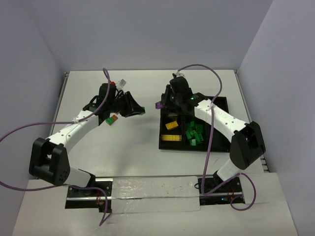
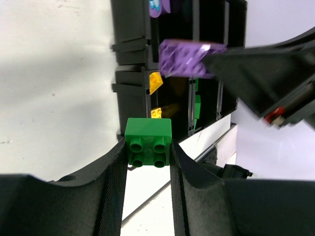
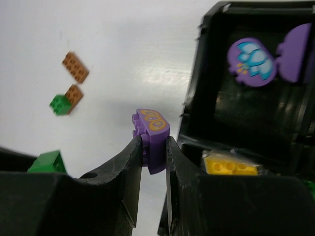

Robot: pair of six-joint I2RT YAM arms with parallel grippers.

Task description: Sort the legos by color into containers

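Left hand [image 2: 147, 150] closed on a green brick [image 2: 147, 133], frame centre. Right hand [image 3: 153, 147] pinching a purple brick [image 3: 150, 128] just left of the black tray [image 3: 199, 73]; orange-and-green cluster [image 3: 66, 100] lies on the table [image 3: 128, 54], upper left. Yellow bricks [image 1: 171, 125] and green bricks [image 1: 193, 132] sit in adjacent tray compartments.

My top external camera sits high behind the arm bases. It looks down and forward over the whole white table [image 1: 142, 132] from far off, with the black tray [image 1: 170, 146] toward three o'clock. My left wrist camera peers close past the left gripper [image 2: 147, 146] and faces the tray at twelve to one o'clock. My right wrist camera, equally close behind the right gripper [image 3: 152, 142], catches the tray's corner at two o'clock. All three views share the tray. Both wrist views show the purple brick [image 2: 189, 59] and the green brick [image 2: 147, 132].
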